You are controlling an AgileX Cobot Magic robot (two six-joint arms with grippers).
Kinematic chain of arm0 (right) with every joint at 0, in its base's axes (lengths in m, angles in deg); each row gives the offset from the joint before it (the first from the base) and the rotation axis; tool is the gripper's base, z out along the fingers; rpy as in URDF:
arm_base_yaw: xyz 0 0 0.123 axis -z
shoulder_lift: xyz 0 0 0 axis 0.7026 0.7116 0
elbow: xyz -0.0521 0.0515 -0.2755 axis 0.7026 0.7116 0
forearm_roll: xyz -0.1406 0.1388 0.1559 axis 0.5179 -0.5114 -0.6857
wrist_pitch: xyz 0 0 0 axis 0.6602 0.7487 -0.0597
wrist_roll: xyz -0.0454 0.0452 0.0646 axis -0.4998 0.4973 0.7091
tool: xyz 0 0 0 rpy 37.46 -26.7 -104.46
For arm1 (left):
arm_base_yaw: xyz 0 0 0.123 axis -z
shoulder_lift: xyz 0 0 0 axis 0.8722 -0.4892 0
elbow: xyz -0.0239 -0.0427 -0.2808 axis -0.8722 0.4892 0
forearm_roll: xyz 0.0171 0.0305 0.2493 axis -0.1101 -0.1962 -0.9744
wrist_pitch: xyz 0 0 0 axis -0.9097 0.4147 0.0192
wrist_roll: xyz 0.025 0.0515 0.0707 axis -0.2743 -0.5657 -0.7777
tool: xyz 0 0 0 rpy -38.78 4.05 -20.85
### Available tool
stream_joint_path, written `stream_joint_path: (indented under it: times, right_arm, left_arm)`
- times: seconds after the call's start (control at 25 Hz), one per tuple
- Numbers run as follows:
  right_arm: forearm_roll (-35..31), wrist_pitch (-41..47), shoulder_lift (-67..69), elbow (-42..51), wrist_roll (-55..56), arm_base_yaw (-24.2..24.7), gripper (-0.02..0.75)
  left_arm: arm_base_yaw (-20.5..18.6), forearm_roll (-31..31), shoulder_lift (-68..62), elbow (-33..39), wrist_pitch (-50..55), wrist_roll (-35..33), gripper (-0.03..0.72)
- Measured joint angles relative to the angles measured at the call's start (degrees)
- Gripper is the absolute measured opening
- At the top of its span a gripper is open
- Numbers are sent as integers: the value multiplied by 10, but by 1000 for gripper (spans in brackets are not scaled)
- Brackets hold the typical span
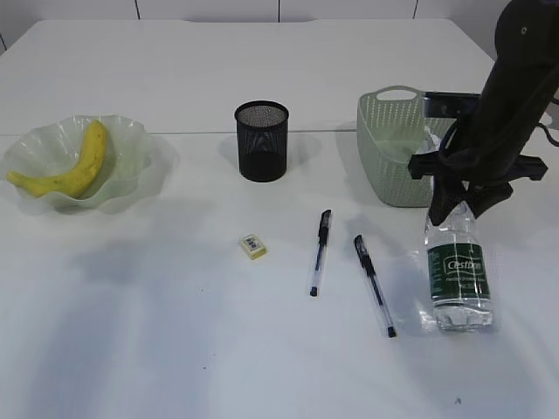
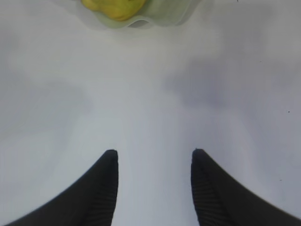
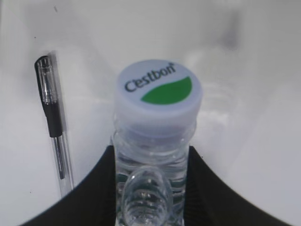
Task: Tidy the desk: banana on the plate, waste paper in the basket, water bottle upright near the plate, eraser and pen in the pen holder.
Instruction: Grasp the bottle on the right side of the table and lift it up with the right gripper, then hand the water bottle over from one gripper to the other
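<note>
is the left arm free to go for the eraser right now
Probably yes. The left gripper is open and empty over bare table, and the eraser lies in the open, apart from the pens; the right gripper is busy at the bottle.

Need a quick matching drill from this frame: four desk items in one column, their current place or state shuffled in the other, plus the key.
Items:
1. banana
2. water bottle
3. eraser
4. pen holder

Places or states:
A. lying on the table, left of the two pens
B. upright, neck between the right hand's fingers
C. in the wavy plate
D. standing between plate and basket

Pairs: 1-C, 2-B, 3-A, 4-D
</note>
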Motion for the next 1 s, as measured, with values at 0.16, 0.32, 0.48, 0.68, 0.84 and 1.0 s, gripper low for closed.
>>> stream_joint_path:
  times: [0.16,0.32,0.48,0.68,0.84,1.0]
  right_arm:
    - [-6,0,-14,0,-2,0,235]
    - [-6,3,-32,0,-9,0,235]
    - [-7,11,-52,0,-15,0,235]
    - [-7,24,-81,1,-27,0,235]
    - [-22,32,-109,1,-41,0,235]
    - [-31,32,-144,1,-63,-10,235]
  left_arm:
    - [0,0,0,0,0,0,351]
    - [0,0,0,0,0,0,351]
    - [0,0,0,0,-1,0,351]
    - [0,0,0,0,-1,0,351]
    - [0,0,0,0,-1,0,350]
    - [0,0,0,0,-1,0,350]
